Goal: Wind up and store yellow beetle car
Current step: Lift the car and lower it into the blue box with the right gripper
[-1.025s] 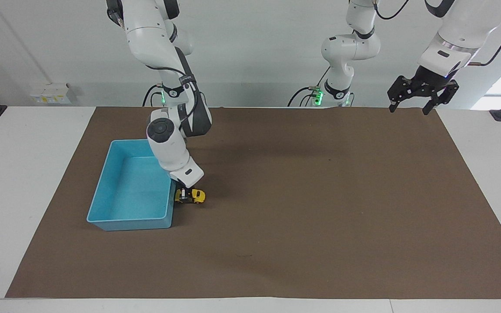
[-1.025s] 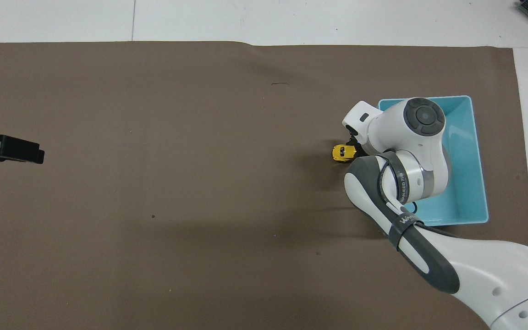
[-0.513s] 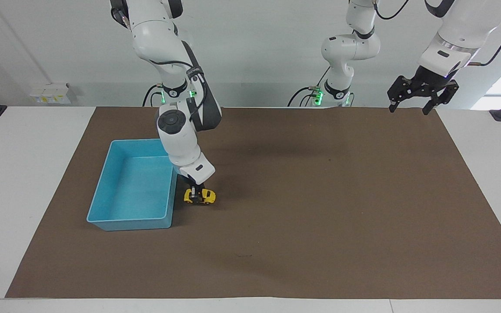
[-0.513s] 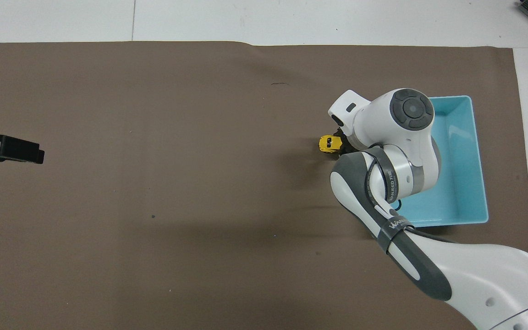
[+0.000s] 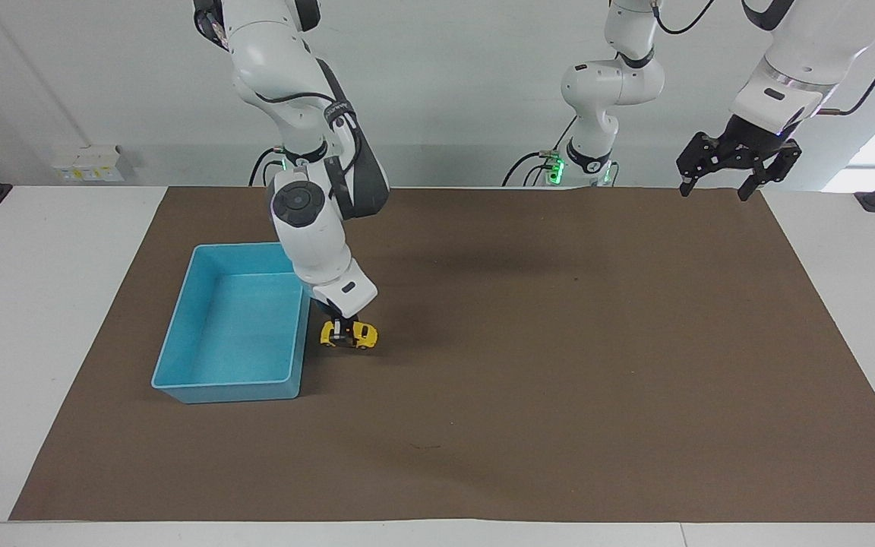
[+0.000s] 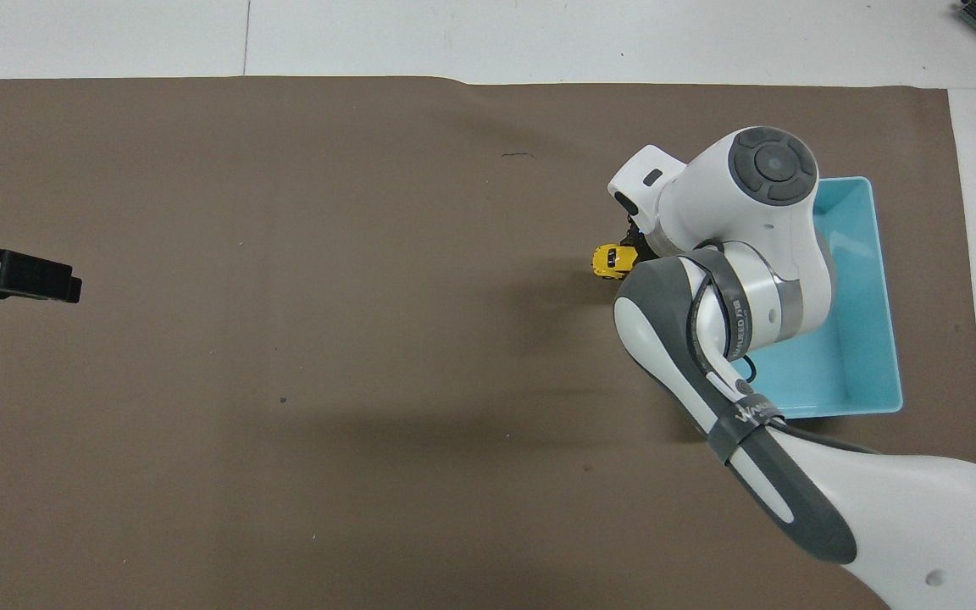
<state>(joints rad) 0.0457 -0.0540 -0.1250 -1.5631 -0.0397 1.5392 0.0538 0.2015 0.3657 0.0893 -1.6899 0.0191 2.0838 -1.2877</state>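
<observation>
The yellow beetle car [image 5: 352,334] [image 6: 611,259] is tiny, with dark windows and black wheels. My right gripper [image 5: 342,331] is shut on its rear end and holds it just above the brown mat, beside the long wall of the blue bin [image 5: 179,324] [image 6: 882,280]. In the overhead view the right arm's wrist covers most of the gripper and part of the bin. My left gripper [image 5: 718,182] [image 6: 73,286] hangs open and empty high over the mat's left side at the left arm's end, where that arm waits.
A brown mat [image 5: 559,380] covers most of the white table. The blue bin holds nothing visible. A small dark mark [image 6: 518,155] lies on the mat farther from the robots than the car.
My right gripper has carried the car away from the bin's wall toward the middle of the table and lifted it slightly off the mat. The left arm has not moved.
</observation>
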